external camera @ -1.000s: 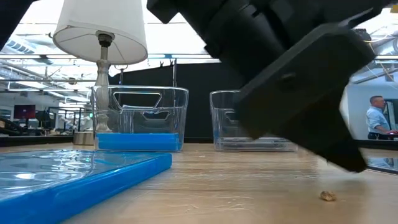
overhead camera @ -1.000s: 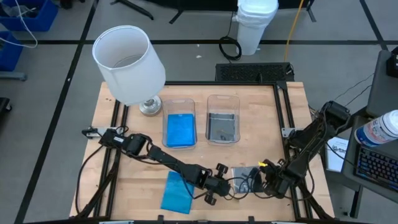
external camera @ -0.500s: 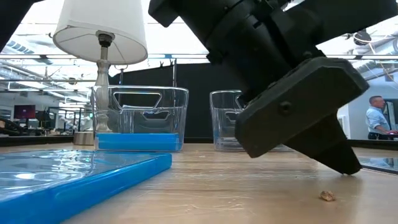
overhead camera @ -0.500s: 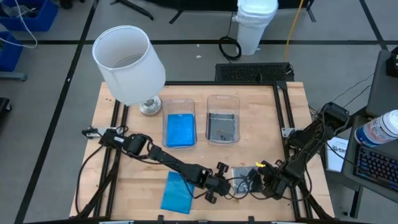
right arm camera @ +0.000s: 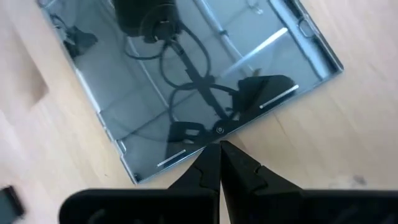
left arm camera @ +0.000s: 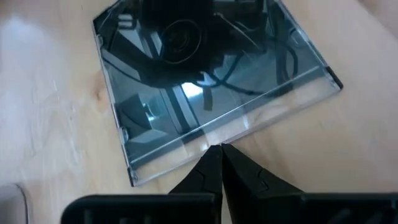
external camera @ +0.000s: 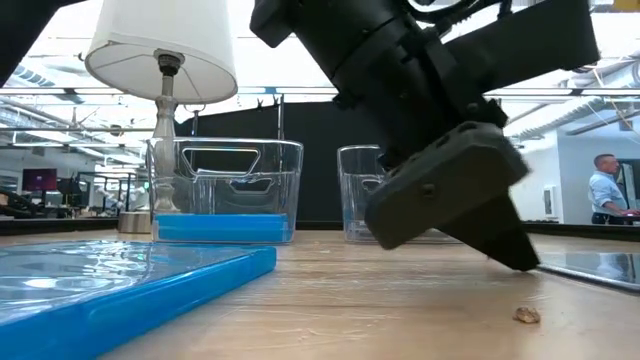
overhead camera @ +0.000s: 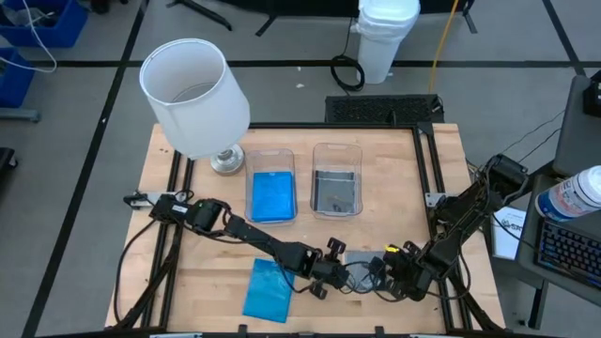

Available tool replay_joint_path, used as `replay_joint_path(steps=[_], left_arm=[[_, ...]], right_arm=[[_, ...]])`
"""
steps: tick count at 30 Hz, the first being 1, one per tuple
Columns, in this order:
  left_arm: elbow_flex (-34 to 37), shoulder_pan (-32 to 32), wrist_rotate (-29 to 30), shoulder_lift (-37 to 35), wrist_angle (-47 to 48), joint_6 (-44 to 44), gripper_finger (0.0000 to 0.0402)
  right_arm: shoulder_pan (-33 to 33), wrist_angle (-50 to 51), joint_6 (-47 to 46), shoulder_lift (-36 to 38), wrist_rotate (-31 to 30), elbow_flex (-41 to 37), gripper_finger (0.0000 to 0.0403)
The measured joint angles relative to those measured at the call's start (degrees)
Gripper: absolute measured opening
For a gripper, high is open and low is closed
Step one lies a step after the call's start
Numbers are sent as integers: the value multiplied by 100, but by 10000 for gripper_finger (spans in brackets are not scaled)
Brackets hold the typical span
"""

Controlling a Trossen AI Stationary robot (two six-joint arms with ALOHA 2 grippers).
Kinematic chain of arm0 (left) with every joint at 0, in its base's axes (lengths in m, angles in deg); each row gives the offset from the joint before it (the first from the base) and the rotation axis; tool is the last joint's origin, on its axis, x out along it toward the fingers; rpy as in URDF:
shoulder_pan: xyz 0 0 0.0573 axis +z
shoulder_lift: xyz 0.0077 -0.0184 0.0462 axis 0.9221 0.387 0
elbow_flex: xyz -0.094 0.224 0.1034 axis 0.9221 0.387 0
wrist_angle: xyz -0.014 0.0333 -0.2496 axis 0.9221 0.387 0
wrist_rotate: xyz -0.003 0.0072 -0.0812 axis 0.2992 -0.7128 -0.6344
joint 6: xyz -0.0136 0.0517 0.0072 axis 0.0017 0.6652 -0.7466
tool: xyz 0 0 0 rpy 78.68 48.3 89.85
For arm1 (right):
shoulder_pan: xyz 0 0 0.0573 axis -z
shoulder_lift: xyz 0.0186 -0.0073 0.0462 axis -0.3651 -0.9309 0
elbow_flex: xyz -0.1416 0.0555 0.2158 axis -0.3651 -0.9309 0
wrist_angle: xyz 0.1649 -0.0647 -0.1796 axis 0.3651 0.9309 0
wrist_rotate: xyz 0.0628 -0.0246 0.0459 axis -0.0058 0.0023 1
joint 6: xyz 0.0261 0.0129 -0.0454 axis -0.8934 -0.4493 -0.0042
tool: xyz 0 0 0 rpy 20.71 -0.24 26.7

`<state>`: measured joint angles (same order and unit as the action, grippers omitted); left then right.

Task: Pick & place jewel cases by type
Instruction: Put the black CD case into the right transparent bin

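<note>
1. A smoky grey jewel case [overhead camera: 362,260] lies flat on the wooden table [overhead camera: 394,188], on the near side of the right tub [overhead camera: 336,178], well apart from it and close to the table's front edge.
2. That right tub already holds a dark case on its floor; the left tub [overhead camera: 271,183], just beside it, holds a blue case [overhead camera: 272,196].
3. A second blue jewel case [overhead camera: 267,289] lies flat on the table, near-left of the right tub and left of the grey case, not yet sorted.
4. The left gripper [left arm camera: 220,149] hangs low at one edge of the grey case, its two fingers pressed together with the tips touching or almost touching the case's rim.
5. The right gripper [right arm camera: 220,146] meets the same case from the opposite side, fingers likewise pressed together at the rim, holding nothing.
6. Judgement: the step in hand looks like getting the flat grey case off the wood, both arms working its edges.
7. The next move probably calls for one fingertip to pry or tilt an edge up while the other side braces, then a spread-and-pinch on the raised rim.
8. After that, the case should go into the right tub with the other dark one.
</note>
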<state>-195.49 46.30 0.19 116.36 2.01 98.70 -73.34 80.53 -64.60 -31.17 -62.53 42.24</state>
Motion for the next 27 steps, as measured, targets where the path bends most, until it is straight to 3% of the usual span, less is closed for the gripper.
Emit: replay_joint_path(steps=[5,11,27], left_arm=[[-8,20,34,-22,385,46,6],[-9,17,130,-20,629,269,34],[24,19,194,61,-103,958,37]], right_arm=[[20,-319,-178,4,-37,-287,0],[24,-739,-212,4,-48,-567,0],[13,-938,61,7,34,-573,0]])
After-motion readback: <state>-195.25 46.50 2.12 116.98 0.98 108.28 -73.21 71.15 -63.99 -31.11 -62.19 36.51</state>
